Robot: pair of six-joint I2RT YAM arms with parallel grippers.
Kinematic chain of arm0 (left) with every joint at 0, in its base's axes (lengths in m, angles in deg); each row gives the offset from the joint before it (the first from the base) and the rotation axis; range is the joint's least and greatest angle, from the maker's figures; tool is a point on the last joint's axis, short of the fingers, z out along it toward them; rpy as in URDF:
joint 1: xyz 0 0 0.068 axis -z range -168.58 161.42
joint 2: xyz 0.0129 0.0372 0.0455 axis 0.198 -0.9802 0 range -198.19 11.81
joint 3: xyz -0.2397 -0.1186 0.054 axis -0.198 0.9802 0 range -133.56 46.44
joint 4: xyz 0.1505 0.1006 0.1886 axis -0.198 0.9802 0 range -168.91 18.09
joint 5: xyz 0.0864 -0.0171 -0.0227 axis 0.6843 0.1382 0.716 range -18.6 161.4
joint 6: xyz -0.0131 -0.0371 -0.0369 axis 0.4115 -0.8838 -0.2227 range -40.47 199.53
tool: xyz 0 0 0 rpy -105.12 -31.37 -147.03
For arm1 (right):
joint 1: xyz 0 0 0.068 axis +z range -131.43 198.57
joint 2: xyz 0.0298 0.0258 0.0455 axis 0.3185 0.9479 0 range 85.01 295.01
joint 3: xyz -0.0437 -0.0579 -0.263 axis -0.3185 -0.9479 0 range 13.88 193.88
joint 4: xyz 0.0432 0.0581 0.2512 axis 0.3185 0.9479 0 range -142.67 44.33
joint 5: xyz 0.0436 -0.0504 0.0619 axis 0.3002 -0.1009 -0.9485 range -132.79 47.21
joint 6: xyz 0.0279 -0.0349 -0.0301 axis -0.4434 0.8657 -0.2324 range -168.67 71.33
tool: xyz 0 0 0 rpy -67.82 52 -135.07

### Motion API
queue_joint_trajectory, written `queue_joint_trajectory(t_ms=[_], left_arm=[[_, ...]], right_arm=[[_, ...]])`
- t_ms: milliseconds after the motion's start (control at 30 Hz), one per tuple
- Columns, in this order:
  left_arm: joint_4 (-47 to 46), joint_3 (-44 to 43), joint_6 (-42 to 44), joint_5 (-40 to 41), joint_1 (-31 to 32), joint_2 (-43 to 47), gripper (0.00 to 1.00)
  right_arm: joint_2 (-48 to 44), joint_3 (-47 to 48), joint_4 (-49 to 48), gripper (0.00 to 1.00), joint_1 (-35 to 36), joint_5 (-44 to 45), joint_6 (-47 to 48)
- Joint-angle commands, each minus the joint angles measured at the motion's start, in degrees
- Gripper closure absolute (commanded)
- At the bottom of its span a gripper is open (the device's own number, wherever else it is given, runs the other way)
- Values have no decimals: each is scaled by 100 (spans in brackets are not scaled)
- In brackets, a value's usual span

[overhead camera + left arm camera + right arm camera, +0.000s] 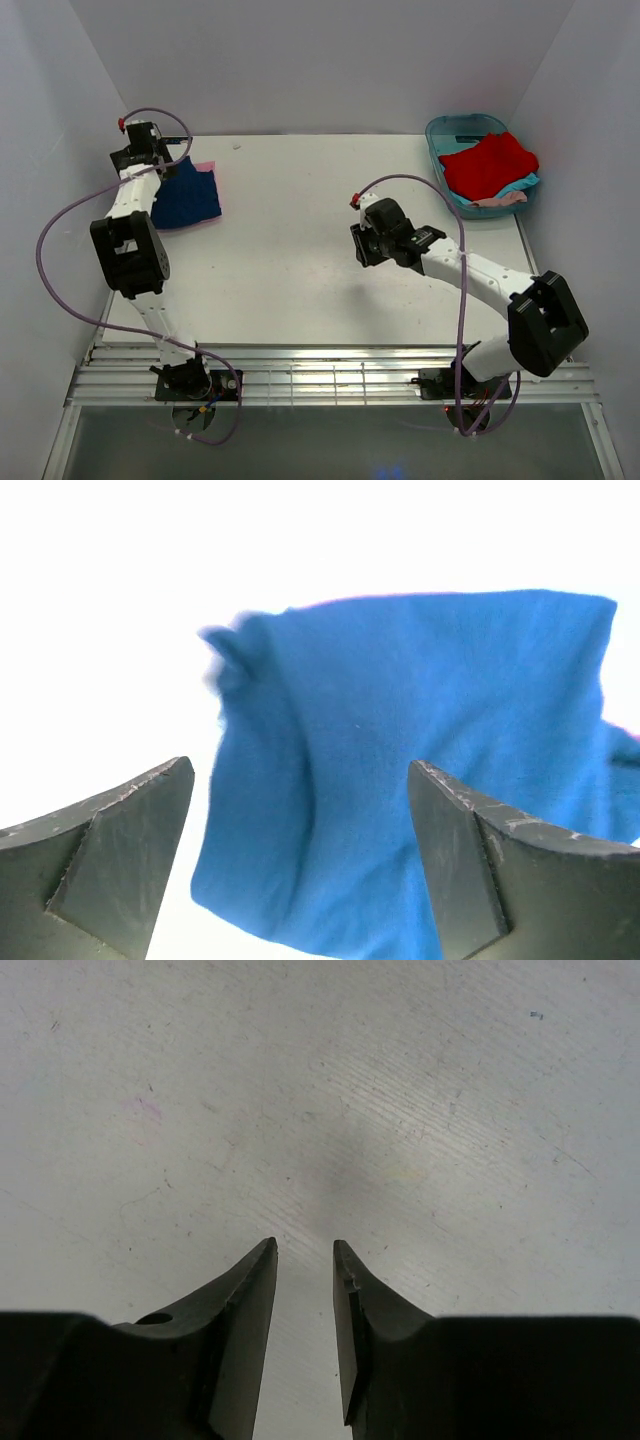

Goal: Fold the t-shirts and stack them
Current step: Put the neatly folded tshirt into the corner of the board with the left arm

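Left gripper (300,768) wide apart above navy blue t-shirt (420,710) | right gripper (305,1247) slightly apart, empty, above table (420,1100)

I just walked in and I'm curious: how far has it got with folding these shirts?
Done, it seems: a folded navy shirt lies on a pink one at the far left. In hand: nothing. The left end effector hangs open over that stack, and the right end effector is empty over the table. Left: the red shirt and teal cloth in the tub.
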State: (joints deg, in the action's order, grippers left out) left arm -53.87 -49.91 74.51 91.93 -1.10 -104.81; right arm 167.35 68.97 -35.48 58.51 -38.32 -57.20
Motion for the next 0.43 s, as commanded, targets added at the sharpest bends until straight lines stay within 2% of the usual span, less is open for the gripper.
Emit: queue_joint_trajectory(t_ms=[0,100,200,233,300,367,400], left_arm=[[-175,-358,-228,750,82,1342,2],[-271,107,-298,864,468,2122,2],[-692,968,-79,1154,1293,2703,2],[-763,1161,26,1259,1809,2784,2],[-729,1575,10,1243,2207,2890,2],[-493,1786,-332,928,2630,2951,2],[-395,1918,-507,300,2718,2978,2]], right_arm=[[-350,28,4,65,31,211,-175],[-368,369,275,70,22,571,-236],[-368,755,478,73,31,897,-236],[-368,862,539,73,22,1054,-236],[-430,1143,803,78,22,1196,-227],[-544,1214,803,80,22,1512,-263],[-640,1328,1056,73,14,1583,-263]])
